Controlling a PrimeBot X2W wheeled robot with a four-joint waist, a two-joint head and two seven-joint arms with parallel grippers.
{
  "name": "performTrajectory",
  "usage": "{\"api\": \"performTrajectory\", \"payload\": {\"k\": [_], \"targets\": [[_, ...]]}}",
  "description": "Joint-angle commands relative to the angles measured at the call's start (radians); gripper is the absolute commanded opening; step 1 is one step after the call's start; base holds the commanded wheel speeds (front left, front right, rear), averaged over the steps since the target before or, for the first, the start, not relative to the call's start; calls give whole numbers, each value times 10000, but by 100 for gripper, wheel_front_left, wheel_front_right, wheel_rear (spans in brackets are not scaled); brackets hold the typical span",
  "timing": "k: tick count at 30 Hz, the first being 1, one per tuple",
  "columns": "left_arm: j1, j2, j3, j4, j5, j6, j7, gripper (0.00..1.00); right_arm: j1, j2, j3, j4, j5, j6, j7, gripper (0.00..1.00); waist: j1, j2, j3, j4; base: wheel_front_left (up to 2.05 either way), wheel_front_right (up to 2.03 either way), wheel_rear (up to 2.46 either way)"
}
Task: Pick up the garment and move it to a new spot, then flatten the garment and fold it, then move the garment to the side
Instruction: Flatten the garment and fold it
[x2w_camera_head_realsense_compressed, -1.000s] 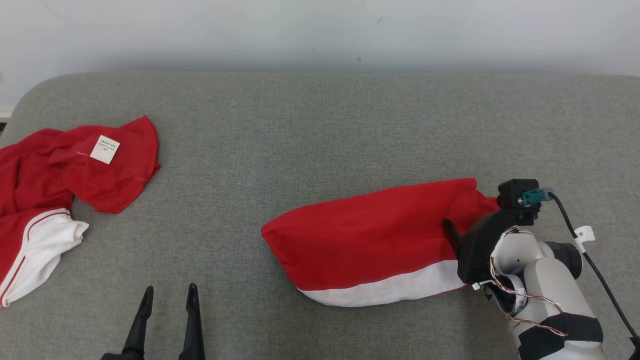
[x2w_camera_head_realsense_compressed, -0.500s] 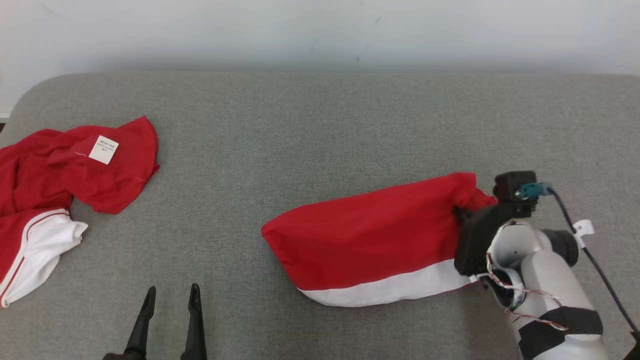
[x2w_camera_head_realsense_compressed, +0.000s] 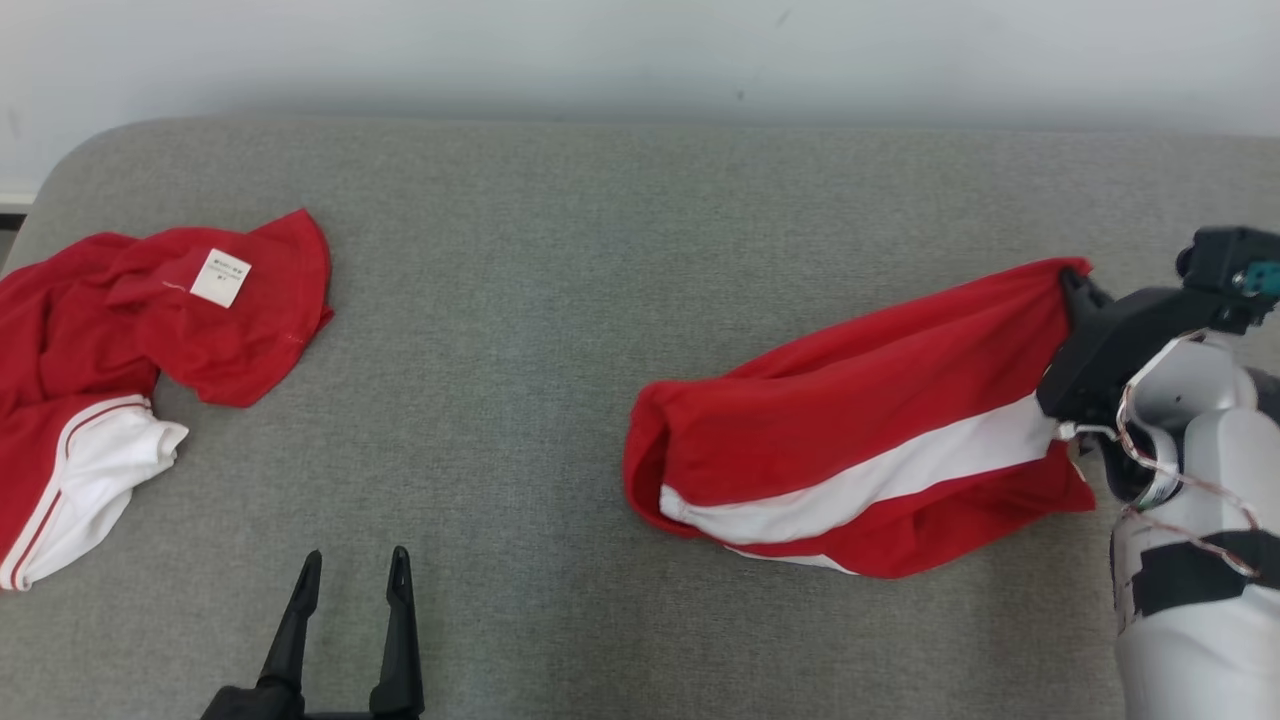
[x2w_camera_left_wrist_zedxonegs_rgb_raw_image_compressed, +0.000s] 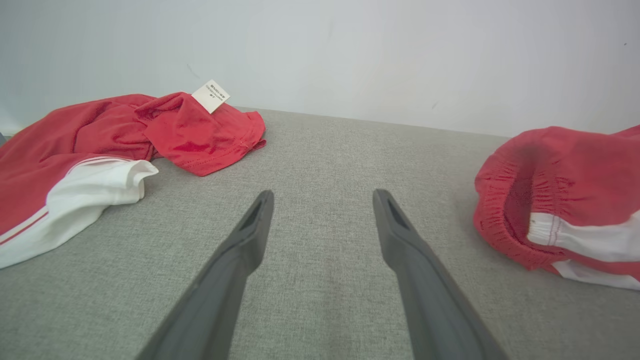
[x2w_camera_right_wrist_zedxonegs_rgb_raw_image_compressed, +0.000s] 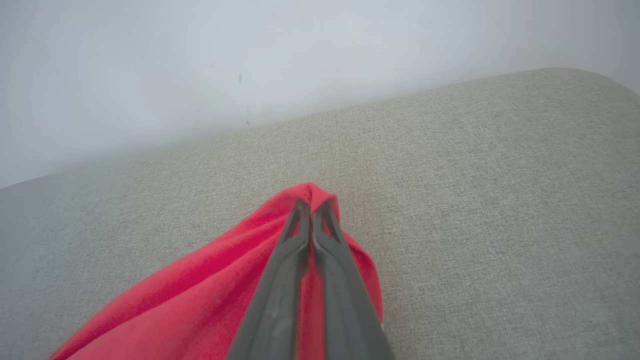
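head view: the red-and-white garment lies on the right half of the grey cushion. its far right corner is raised and pinched by the right gripper, whose fingers are pressed together on the cloth. the left gripper sits at the lower left, fingers spread, well apart from the garment. a second red garment lies crumpled at the left edge.

left wrist view: the left gripper is spread over bare cushion, and the garment lies to its right, its elastic end not touching it.

right wrist view: the right gripper is clamped on a peak of the garment, which trails toward the lower left under the fingers.
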Motion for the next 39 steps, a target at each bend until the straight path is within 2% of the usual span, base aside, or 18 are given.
{"api": "performTrajectory", "payload": {"k": [1, 9, 10, 11, 12, 18, 24, 29, 33, 39], "targets": [[-142, -13, -55, 8, -52, -57, -37, 100, -324, -65, -223, 202, -222, -22, -94, 0, -1, -1, 183, 219, 0, 0, 0], [-497, -15, -283, -134, -55, -151, -35, 100, -1787, -186, -1423, 1598, -1555, -22, -733, 0, -1, -1, 728, 800, 0, 0, 0], [-549, -13, -294, -147, -68, -139, -35, 100, -1960, -168, -1576, 1784, -1703, -22, -905, 11, -1, -1, 793, 833, 0, 0, 0], [-602, -15, -318, -161, -76, -133, -37, 100, -2127, -135, -1797, 1994, -1853, -22, -1051, 38, -1, -1, 859, 861, 0, 0, 0], [-643, -13, -339, -164, -82, -112, -37, 100, -2257, -124, -1904, 2240, -1933, -22, -1172, 100, -1, -1, 897, 878, 0, 0, 0], [-673, -13, -409, -151, -130, 19, -37, 100, -2323, 34, -2118, 3085, -2260, -22, -1755, 100, -1, -1, 838, 743, 0, 0, 0], [-451, -13, -288, -99, -77, 80, -35, 100, -1671, 17, -1704, 3035, -1607, -22, -2716, 100, -1, -1, 457, 311, 0, 0, 0], [-255, -10, -185, -38, -47, 85, -37, 100, -599, 139, -944, 2406, -997, -22, -3514, 100, -1, -1, 59, -10, 0, 0, 0], [-22, -12, -102, 17, -41, 159, -37, 100, 779, 281, -139, 1322, -615, -22, -4096, 100, -1, -1, -311, -298, 0, 0, 0], [301, -12, 106, 115, -72, 235, -37, 100, 2875, 627, 500, -301, -241, -22, -5057, 100, -1, -1, -826, -629, 0, 0, 0]]}}
